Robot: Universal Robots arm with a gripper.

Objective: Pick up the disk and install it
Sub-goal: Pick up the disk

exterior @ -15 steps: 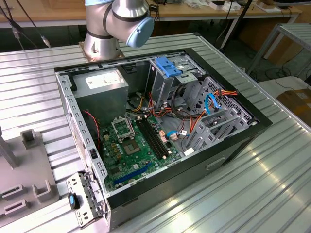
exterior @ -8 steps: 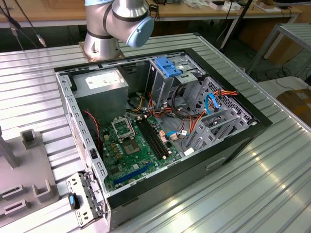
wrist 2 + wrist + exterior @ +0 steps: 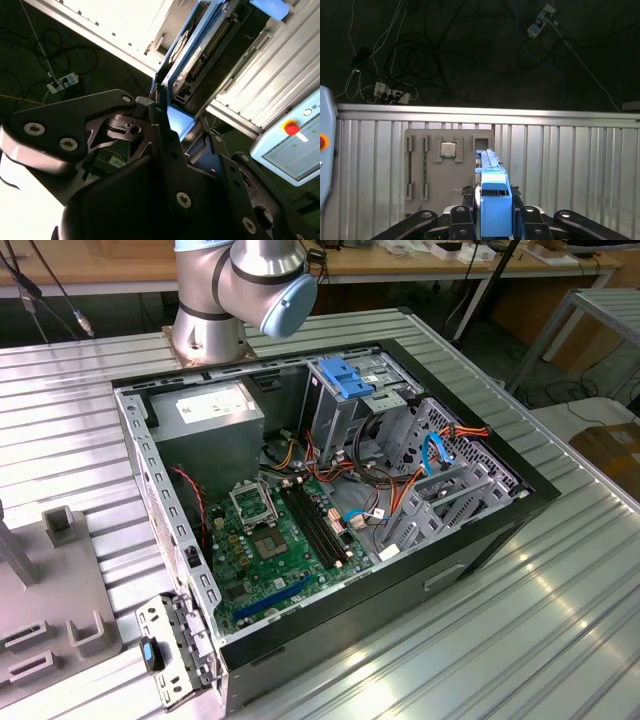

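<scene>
I'm looking at the ribbed metal desk [image 3: 500, 640], with the open computer case [image 3: 400, 585] lying on its side across the middle. Inside the case are the green motherboard [image 3: 270, 540], the grey power supply [image 3: 205, 420] and a blue plastic bracket [image 3: 345, 375] on top of the tall metal drive bay. The arm [image 3: 240, 290] stands on its base at the far edge of the desk, behind the case. In the exterior view I can see its base and a bulky joint with a blue cap, with the rest running out of frame. A grey fixture tray [image 3: 60, 590] sits on the desk at the exterior view's left, close beside the case. In the first wrist view I see that tray [image 3: 420, 190] from above, carrying a processor chip [image 3: 448, 149] and a memory stick [image 3: 424, 170], with cables and a power strip [image 3: 540, 22] on the dark floor beyond the desk edge. A pale blue teach pendant [image 3: 290, 145] with a red stop button shows in the second wrist view. The disk [image 3: 495, 197] is in the gripper [image 3: 495, 207], up off the desk and over the tray area. It is held on edge, with its blue carrier rail facing the camera. The black fingers [image 3: 526, 216] are clenched on it from both sides. In the second wrist view the disk [image 3: 192, 65] runs edge-on away from the gripper [image 3: 172, 117], with grey metal between blue rails.
</scene>
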